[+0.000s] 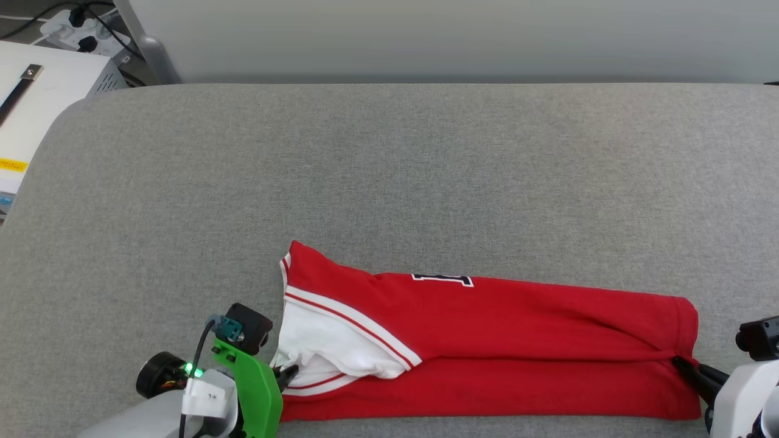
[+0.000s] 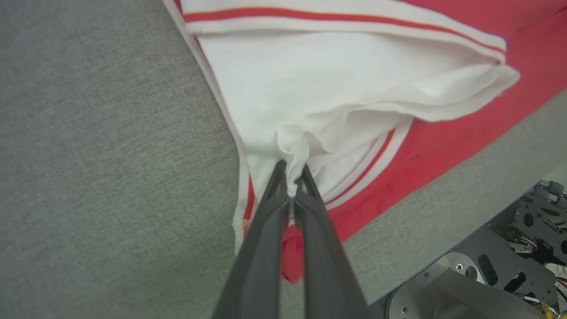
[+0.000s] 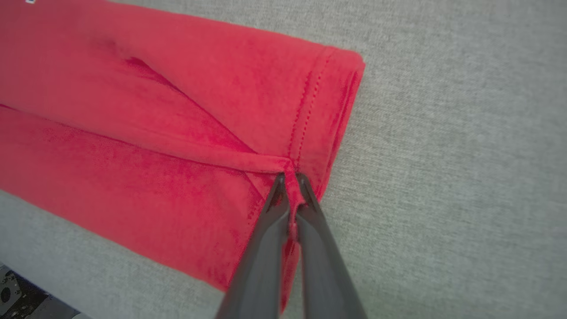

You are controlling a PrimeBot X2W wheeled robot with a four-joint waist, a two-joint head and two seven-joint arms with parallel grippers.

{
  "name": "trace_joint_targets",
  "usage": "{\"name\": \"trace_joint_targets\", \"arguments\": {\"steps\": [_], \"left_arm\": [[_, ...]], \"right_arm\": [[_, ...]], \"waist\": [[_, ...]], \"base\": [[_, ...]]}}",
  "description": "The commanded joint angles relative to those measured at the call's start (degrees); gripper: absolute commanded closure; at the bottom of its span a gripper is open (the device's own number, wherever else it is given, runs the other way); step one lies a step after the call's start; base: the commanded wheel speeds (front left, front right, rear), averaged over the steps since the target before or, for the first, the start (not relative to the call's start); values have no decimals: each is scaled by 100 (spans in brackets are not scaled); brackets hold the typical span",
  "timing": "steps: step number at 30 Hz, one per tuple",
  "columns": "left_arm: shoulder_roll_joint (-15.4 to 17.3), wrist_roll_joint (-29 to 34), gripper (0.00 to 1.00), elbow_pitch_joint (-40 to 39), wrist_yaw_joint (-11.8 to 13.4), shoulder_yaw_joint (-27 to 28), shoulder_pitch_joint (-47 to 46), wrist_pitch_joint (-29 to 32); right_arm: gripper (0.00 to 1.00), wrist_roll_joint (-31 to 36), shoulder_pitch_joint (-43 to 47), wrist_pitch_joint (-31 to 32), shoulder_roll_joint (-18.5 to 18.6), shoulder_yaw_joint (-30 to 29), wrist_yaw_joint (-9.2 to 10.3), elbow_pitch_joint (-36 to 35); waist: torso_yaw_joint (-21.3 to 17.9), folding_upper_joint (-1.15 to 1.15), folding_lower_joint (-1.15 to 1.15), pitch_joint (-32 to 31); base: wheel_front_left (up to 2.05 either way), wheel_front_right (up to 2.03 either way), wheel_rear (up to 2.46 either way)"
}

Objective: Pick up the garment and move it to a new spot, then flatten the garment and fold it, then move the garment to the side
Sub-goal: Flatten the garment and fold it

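Note:
The garment (image 1: 517, 340), a red jersey T-shirt with white sleeves and striped trim, lies folded lengthwise into a long band near the front edge of the grey surface. A strip of its dark number print peeks out at the top fold. My left gripper (image 1: 291, 372) is shut on a pinch of the white sleeve (image 2: 310, 102) at the band's left end; the cloth bunches between the fingers (image 2: 290, 177). My right gripper (image 1: 681, 364) is shut on the folded red edge by the hem (image 3: 310, 102) at the right end, with a red ridge caught between its tips (image 3: 290, 181).
The grey padded surface (image 1: 389, 170) stretches wide behind and left of the garment. Its front edge (image 2: 443, 195) runs just below the shirt, with robot base parts (image 2: 509, 266) under it. A white box (image 1: 42, 91) and a power strip (image 1: 79, 27) sit at the far left corner.

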State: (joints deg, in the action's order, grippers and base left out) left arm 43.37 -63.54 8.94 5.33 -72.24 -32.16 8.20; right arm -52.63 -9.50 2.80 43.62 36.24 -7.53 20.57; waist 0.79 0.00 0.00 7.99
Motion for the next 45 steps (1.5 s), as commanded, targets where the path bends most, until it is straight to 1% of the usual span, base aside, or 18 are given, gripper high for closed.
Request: {"name": "trace_joint_targets", "arguments": {"steps": [1, 2, 3, 4, 5, 9, 12, 16, 21, 23, 25, 28, 31, 36, 40, 42, 45], "left_arm": [[-44, -17, 100, 93, 40, 3, 105, -57], [-80, -9, 100, 164, 64, 26, 119, -136], [-107, -6, 84, 210, 87, 54, 133, -215], [-138, -20, 55, 251, 115, 99, 160, -320], [-157, -31, 0, 280, 162, 159, 188, -449], [-181, 106, 0, 360, 448, 333, 300, -1020], [-190, 212, 0, 320, 791, 547, 427, -1607], [-189, 389, 0, 195, 1241, 830, 546, -2125], [-281, 726, 0, 51, 1652, 1311, 718, -2306], [-383, 1020, 0, -79, 1808, 1687, 815, -2315], [-507, 1327, 0, -207, 1898, 2085, 979, -2317], [-691, 1798, 0, -337, 1959, 2622, 1271, -2318], [-935, 2271, 0, -443, 1970, 3111, 1572, -2319], [-1299, 2994, 0, -465, 1903, 3748, 1924, -2319], [-1640, 3488, 0, -558, 1792, 4200, 2165, -2319], [-1809, 3689, 0, -628, 1669, 4412, 2277, -2319], [-2087, 3974, 0, -754, 1396, 4750, 2432, -2319]], "right_arm": [[100, 7, 91, 62, -76, -53, 4, 5], [100, 38, 114, 95, -112, -85, 4, 0], [85, 66, 124, 111, -137, -121, 4, -3], [31, 56, 140, 137, -185, -186, 4, -18], [0, 39, 154, 158, -217, -231, 4, -54], [0, 64, 252, 156, -200, -490, 4, -284], [0, -42, 402, 200, -123, -815, 4, -630], [0, -233, 568, 353, 30, -1304, 4, -1053], [0, -586, 722, 710, 216, -1910, 4, -1295], [0, -801, 791, 995, 265, -2096, 4, -1271], [0, -997, 838, 1295, 292, -2202, 4, -1207], [0, -1234, 851, 1723, 278, -2256, 4, -1072], [0, -1321, 773, 2034, 198, -2223, 4, -889], [0, -1298, 559, 2251, -71, -2062, 4, -553], [0, -1271, 396, 2307, -305, -1857, 4, -310], [0, -1277, 344, 2347, -414, -1721, 4, -237], [0, -1294, 282, 2352, -571, -1552, 4, -133]], "waist": [[-14, 0, 0, 47], [-19, 0, 0, 53], [-23, 0, 0, 52], [-28, 0, 0, 40], [-33, 0, 0, 17], [-24, 0, 0, -119], [0, 0, 0, -249], [25, 0, 0, -332], [81, 0, 0, -303], [115, 0, 0, -253], [147, 0, 0, -200], [188, 0, 0, -118], [249, 0, 0, -17], [354, 0, 0, 107], [437, 0, 0, 180], [468, 0, 0, 201], [499, 0, 0, 216]], "base": [[0, 0, 0], [0, 0, 0], [0, 0, 0], [0, 0, 0], [0, 0, 0], [0, 0, 0], [0, 0, 0], [0, 0, 0], [0, 0, 0], [0, 0, 0], [0, 0, 0], [0, 0, 0], [0, 0, 0], [0, 0, 0], [0, 0, 0], [0, 0, 0], [0, 0, 0]]}}
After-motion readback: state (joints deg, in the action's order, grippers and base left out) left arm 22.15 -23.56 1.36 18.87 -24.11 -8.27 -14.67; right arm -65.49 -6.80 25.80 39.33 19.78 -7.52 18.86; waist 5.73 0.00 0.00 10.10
